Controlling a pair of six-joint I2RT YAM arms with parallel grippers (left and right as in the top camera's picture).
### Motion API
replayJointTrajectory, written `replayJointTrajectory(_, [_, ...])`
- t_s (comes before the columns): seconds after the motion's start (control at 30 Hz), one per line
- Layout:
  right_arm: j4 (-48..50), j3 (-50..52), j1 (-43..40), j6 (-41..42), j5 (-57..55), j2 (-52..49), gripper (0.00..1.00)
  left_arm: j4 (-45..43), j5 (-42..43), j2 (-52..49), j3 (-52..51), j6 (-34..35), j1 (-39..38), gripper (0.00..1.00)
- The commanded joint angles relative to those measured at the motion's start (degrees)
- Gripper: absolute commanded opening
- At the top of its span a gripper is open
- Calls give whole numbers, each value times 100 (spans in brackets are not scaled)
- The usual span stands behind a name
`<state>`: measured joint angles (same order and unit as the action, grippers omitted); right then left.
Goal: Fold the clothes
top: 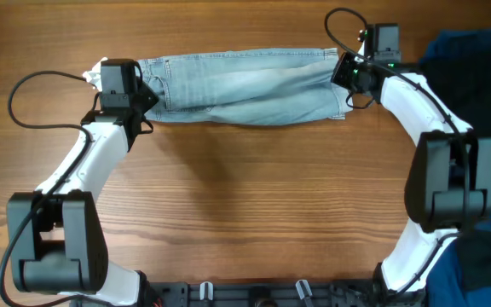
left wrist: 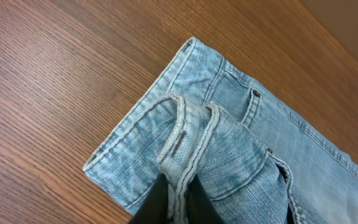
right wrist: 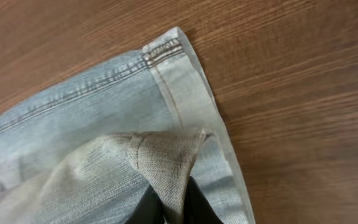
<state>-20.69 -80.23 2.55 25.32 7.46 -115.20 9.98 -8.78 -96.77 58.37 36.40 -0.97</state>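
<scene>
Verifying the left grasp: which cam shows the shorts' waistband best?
Left wrist. The waistband fills only part of the frame with its stitching sharp, and one fold is pinched in the left claw. Overhead shows the whole shorts, but that end is small and partly hidden by the claw. Right wrist shows only the hemmed leg end.

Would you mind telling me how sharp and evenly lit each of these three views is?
Overhead: even light, the shorts crisp, soft shadows beneath the arms, the dark fabric at the right edge nearly detailless. Left wrist: the waistband stitching is sharp, while the table goes soft at its far corner. Right wrist: the hem is in focus, the raised fold nearest the lens is slightly soft, and there is no harsh glare.
</scene>
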Motion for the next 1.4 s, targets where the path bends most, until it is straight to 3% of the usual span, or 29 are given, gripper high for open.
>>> replayJointTrajectory(0.0, [199,-164,22,37,-105,-192,7,-42,-415,-81,127,26,190,23])
replayJointTrajectory(0.03, [341,-164,31,35,-94,-192,13,-68,-413,-81,127,28,190,34])
replayJointTrajectory(0.1, [616,-164,61,46,127,-192,20,-221,-306,-81,127,17,190,41])
replayJointTrajectory(0.2, [1080,-164,61,24,772,-192,49,-614,223,-79,136,-20,219,58])
replayJointTrajectory(0.27, [1456,-164,59,-199,1180,-192,67,-776,798,-63,269,-22,282,64])
replayJointTrajectory(0.33, [1598,-208,42,-490,1311,-162,73,-695,1222,-22,560,-295,334,66])
replayJointTrajectory(0.43, [1005,-579,33,-1043,1318,-15,74,157,1370,138,1318,-800,339,68])
replayJointTrajectory(0.47, [560,-798,35,-1233,1316,57,73,649,1368,177,1641,-957,334,61])
replayJointTrajectory(0.53, [-125,-1062,35,-1335,1244,162,59,1333,1370,188,2024,-1073,334,31])
replayJointTrajectory(0.57, [-442,-1147,39,-1333,1191,192,48,1530,1373,186,2087,-1071,334,14])
replayJointTrajectory(0.6, [-793,-1187,42,-1329,1189,223,27,1714,1405,179,2083,-1071,334,4])
replayJointTrajectory(0.63, [-1021,-1187,46,-1311,1189,223,10,1836,1412,127,2081,-1073,332,4])
replayJointTrajectory(0.67, [-1272,-1185,52,-1314,1189,216,4,1941,1427,83,2074,-1073,332,4])
replayJointTrajectory(0.8, [-2057,-970,127,-1338,1185,216,4,2050,1589,-332,2024,-1071,332,4])
replayJointTrajectory(1.13, [-1161,822,210,-1311,669,170,4,1943,1873,-1838,2024,-1244,197,4])
replayJointTrajectory(1.37, [-1357,1209,210,-984,2,142,4,2208,1576,-1727,2037,-1375,192,4])
